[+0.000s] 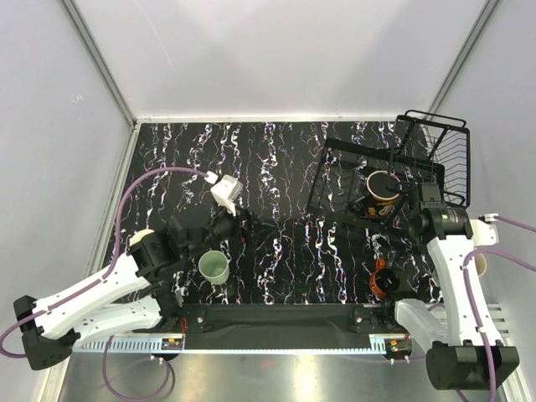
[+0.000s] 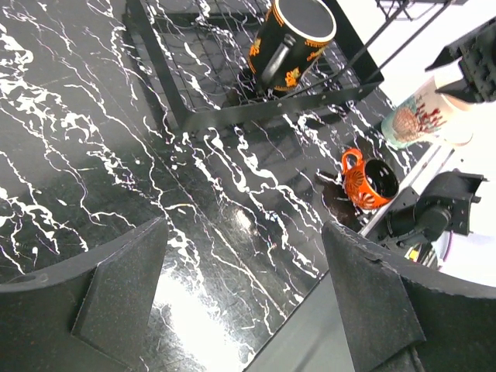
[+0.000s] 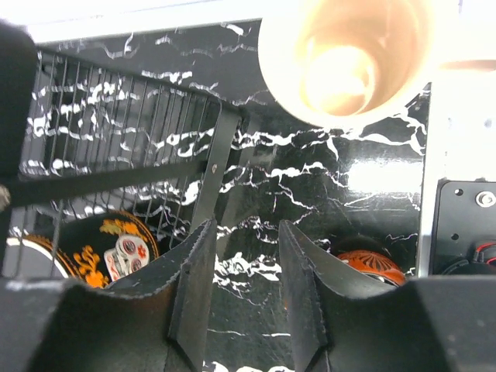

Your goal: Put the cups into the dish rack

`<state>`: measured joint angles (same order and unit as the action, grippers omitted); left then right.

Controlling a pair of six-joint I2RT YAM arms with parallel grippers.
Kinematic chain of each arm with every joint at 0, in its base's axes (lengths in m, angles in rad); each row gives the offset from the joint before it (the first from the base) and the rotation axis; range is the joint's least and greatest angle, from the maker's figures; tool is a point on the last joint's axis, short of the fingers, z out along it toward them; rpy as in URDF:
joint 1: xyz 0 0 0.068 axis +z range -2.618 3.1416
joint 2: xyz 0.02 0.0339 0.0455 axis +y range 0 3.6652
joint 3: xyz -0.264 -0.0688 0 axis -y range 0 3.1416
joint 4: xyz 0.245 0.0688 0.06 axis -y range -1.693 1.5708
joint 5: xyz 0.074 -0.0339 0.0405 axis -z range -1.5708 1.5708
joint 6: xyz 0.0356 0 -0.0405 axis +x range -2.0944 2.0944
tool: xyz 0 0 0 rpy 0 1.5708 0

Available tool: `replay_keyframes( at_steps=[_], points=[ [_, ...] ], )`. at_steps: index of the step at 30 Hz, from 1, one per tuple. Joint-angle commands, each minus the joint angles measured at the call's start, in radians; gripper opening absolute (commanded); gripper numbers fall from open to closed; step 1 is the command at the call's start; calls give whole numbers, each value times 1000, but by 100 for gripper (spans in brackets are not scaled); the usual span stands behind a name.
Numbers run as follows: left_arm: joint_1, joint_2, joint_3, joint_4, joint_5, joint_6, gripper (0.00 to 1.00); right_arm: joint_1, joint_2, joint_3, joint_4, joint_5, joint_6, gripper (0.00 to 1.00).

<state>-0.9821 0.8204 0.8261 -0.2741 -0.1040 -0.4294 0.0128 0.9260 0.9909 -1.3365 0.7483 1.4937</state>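
Observation:
The black wire dish rack [image 1: 335, 180] stands at the back right, and the black patterned mug [image 1: 383, 193] sits upright in its basket. The mint-green cup [image 1: 213, 266] stands upright near the front left. The red mug [image 1: 383, 279] stands near the front right. The cream cup [image 1: 479, 261] is at the right edge, partly behind my right arm. My left gripper [image 1: 258, 230] is open and empty, just beyond and right of the mint cup. My right gripper [image 1: 423, 199] hovers at the rack's right front corner, jaws slightly apart and empty.
The left wrist view shows the rack [image 2: 178, 116], the black mug [image 2: 291, 43], the red mug [image 2: 370, 182] and the cream cup [image 2: 422, 116]. The right wrist view shows the rack's edge bar [image 3: 209, 178], the cream cup [image 3: 345, 58] and the red mug [image 3: 368, 265]. White walls enclose the table.

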Motion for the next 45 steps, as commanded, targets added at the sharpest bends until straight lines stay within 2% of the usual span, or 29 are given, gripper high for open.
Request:
replay_keyframes(
  at_steps=[1, 8, 15, 19, 25, 30, 32, 35, 38, 45],
  points=[
    [3, 5, 19, 10, 49, 27, 87, -40, -6, 55, -288, 56, 25, 45],
    [3, 37, 39, -13, 139, 12, 86, -100, -50, 87, -288, 68, -26, 46],
    [3, 52, 62, -37, 190, 6, 86, -187, -15, 143, -285, 137, -107, 48],
    [3, 60, 94, -79, 191, 24, 86, -240, 19, 134, -280, 141, -104, 61],
    [3, 60, 136, -148, 207, 40, 86, -330, 11, 52, -179, 76, -142, 62],
    [3, 48, 128, -158, 204, 49, 86, -398, 11, 69, -145, 72, -213, 63],
    [5, 48, 123, -158, 210, 44, 86, -428, -1, 51, -87, 37, -274, 69],
    [3, 45, 117, -154, 222, 37, 86, -548, -18, 20, 14, -30, -377, 69],
    [3, 37, 116, -152, 222, 38, 87, -614, -16, -6, 95, -90, -460, 68],
    [3, 39, 107, -134, 227, 41, 86, -628, -30, -1, 167, -99, -542, 62]
  ],
)
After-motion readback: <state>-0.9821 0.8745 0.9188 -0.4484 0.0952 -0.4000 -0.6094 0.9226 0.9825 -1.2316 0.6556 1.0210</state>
